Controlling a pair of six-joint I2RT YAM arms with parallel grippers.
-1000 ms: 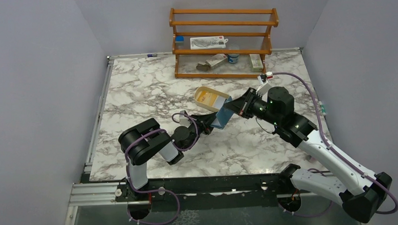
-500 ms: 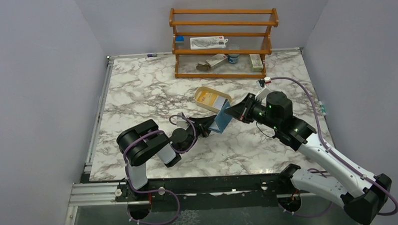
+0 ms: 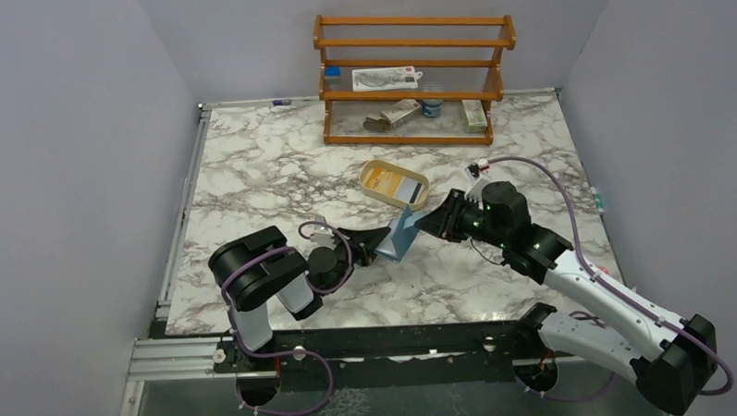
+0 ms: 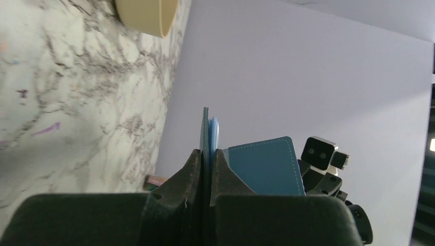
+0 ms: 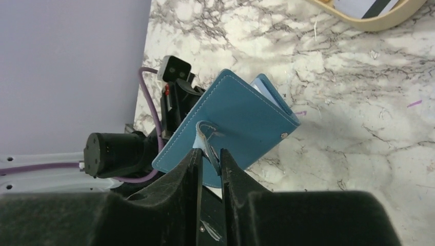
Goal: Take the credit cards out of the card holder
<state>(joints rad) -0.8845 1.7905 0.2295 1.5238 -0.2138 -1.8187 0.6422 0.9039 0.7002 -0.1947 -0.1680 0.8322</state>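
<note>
The teal-blue card holder (image 3: 404, 231) is held off the table between both arms, partly open. My left gripper (image 3: 377, 243) is shut on one flap, seen edge-on in the left wrist view (image 4: 206, 128), with the other flap (image 4: 264, 166) to the right. My right gripper (image 3: 427, 221) is opening around the snap tab (image 5: 204, 134) on the holder's outer face (image 5: 236, 120). A pale blue credit card (image 5: 268, 90) sticks out of the holder's far edge. Another credit card (image 3: 406, 186) with a dark stripe lies in the tan tray (image 3: 367, 175).
The oval tan tray stands just beyond the holder and also shows in the right wrist view (image 5: 395, 19). A wooden rack (image 3: 414, 77) with small items stands at the back. Purple walls close both sides.
Both grippers and the card holder have moved toward the near side, away from the tray. The right arm has stretched out lower over the table.
</note>
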